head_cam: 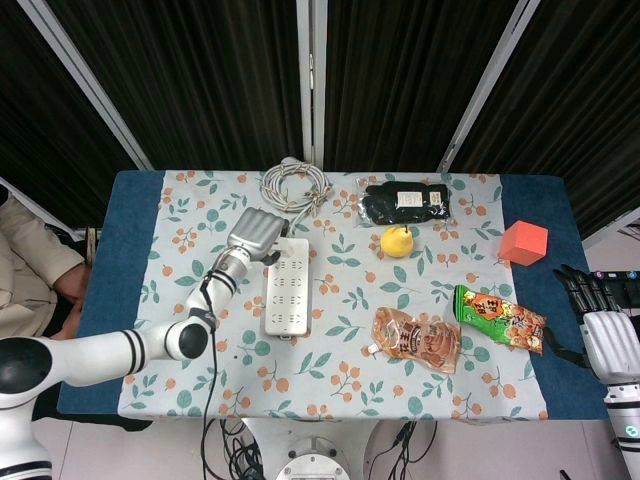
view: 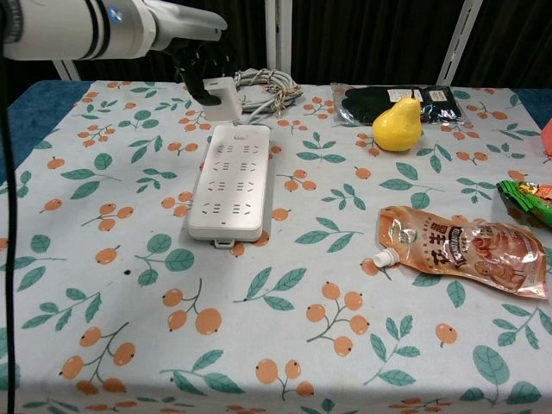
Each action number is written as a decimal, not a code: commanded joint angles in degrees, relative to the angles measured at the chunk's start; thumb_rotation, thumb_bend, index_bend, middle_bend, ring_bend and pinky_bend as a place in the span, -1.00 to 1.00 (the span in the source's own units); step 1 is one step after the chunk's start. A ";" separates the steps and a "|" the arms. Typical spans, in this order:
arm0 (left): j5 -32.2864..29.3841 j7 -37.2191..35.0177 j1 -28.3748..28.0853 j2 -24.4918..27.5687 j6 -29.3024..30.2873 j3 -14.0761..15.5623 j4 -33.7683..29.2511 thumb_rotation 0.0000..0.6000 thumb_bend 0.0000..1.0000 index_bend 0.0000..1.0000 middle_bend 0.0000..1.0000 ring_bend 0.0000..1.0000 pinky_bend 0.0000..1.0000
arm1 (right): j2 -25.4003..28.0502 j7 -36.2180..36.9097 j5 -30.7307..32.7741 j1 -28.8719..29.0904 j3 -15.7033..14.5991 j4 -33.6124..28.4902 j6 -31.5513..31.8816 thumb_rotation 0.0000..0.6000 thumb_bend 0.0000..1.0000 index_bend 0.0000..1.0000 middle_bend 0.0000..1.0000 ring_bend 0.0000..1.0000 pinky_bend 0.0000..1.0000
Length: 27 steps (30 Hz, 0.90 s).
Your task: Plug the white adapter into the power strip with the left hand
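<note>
Presently: left hand [view: 200, 67] clasps adapter [view: 223, 97] over strip [view: 228, 179] end — risk: prongs miss sockets, strip skids. Right hand [head_cam: 607, 335] idle, fingers apart.

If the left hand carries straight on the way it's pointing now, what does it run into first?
Probably the power strip. The left hand holds the adapter over the strip's far end, angled down toward it. The cable coil lies just beyond; depth is hard to judge.

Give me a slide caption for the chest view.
Left robot hand holds the white adapter above the far end of the power strip.
</note>
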 commanded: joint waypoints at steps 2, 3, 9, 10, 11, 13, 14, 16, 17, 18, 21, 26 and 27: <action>-2.12 2.16 -2.59 -1.54 0.11 2.37 0.48 1.00 -0.17 0.29 0.45 0.05 0.08 | 0.00 0.25 0.00 -0.12 -0.04 0.24 0.10 1.00 -0.44 -1.00 -0.91 -1.00 -1.00; -2.13 2.29 -2.84 -1.71 0.20 2.72 0.49 1.00 -0.17 0.29 0.45 0.05 0.08 | -0.01 0.28 0.03 -0.15 -0.05 0.29 0.10 1.00 -0.44 -1.00 -0.91 -1.00 -1.00; -1.77 2.04 -3.58 -2.20 0.89 4.35 0.94 1.00 -0.16 0.29 0.45 0.05 0.07 | 0.00 0.36 -0.03 -0.23 -0.06 0.35 0.18 1.00 -0.44 -1.00 -0.91 -1.00 -1.00; -1.83 1.91 -3.63 -2.08 0.94 4.49 0.89 1.00 -0.16 0.29 0.45 0.05 0.07 | -0.01 0.34 -0.03 -0.24 -0.05 0.34 0.19 1.00 -0.44 -1.00 -0.91 -1.00 -1.00; -1.83 1.75 -3.69 -1.94 1.01 4.68 0.84 1.00 -0.16 0.29 0.45 0.05 0.07 | -0.02 0.30 -0.03 -0.22 -0.04 0.33 0.15 1.00 -0.44 -1.00 -0.91 -1.00 -1.00; -1.91 1.50 -3.72 -1.58 0.93 5.15 0.61 1.00 -0.16 0.29 0.45 0.05 0.07 | -0.05 0.31 -0.05 -0.19 -0.03 0.32 0.10 1.00 -0.44 -1.00 -0.91 -1.00 -1.00; -2.04 1.41 -3.73 -1.41 0.84 5.37 0.47 1.00 -0.16 0.29 0.45 0.05 0.07 | -0.07 0.32 -0.06 -0.18 -0.04 0.34 0.08 1.00 -0.44 -1.00 -0.91 -1.00 -1.00; -2.29 1.27 -3.81 -1.24 0.88 5.85 0.35 1.00 -0.17 0.29 0.45 0.05 0.07 | -0.13 0.33 -0.06 -0.14 -0.01 0.36 0.04 1.00 -0.44 -1.00 -0.91 -1.00 -1.00; -2.39 1.22 -3.86 -1.24 0.88 6.04 0.39 1.00 -0.16 0.29 0.45 0.05 0.07 | -0.15 0.31 -0.06 -0.12 0.01 0.36 0.03 1.00 -0.44 -1.00 -0.91 -1.00 -1.00; -2.57 1.21 -3.92 -1.22 0.84 6.25 0.40 1.00 -0.16 0.29 0.45 0.05 0.07 | -0.17 0.30 -0.08 -0.11 0.01 0.36 0.02 1.00 -0.44 -1.00 -0.91 -1.00 -1.00; -3.09 1.06 -4.20 -1.32 0.89 6.67 0.74 1.00 -0.16 0.29 0.45 0.05 0.07 | -0.15 0.25 -0.07 -0.16 0.01 0.34 0.09 1.00 -0.44 -1.00 -0.91 -1.00 -1.00; -3.61 0.82 -4.53 -1.35 0.98 7.28 1.32 1.00 -0.16 0.29 0.45 0.05 0.07 | -0.05 0.24 0.03 -0.33 0.02 0.27 0.23 1.00 -0.44 -1.00 -0.91 -1.00 -1.00; -3.74 0.76 -4.56 -1.35 0.95 7.39 1.40 1.00 -0.16 0.29 0.45 0.05 0.07 | -0.05 0.23 0.03 -0.34 0.02 0.26 0.24 1.00 -0.44 -1.00 -0.91 -1.00 -1.00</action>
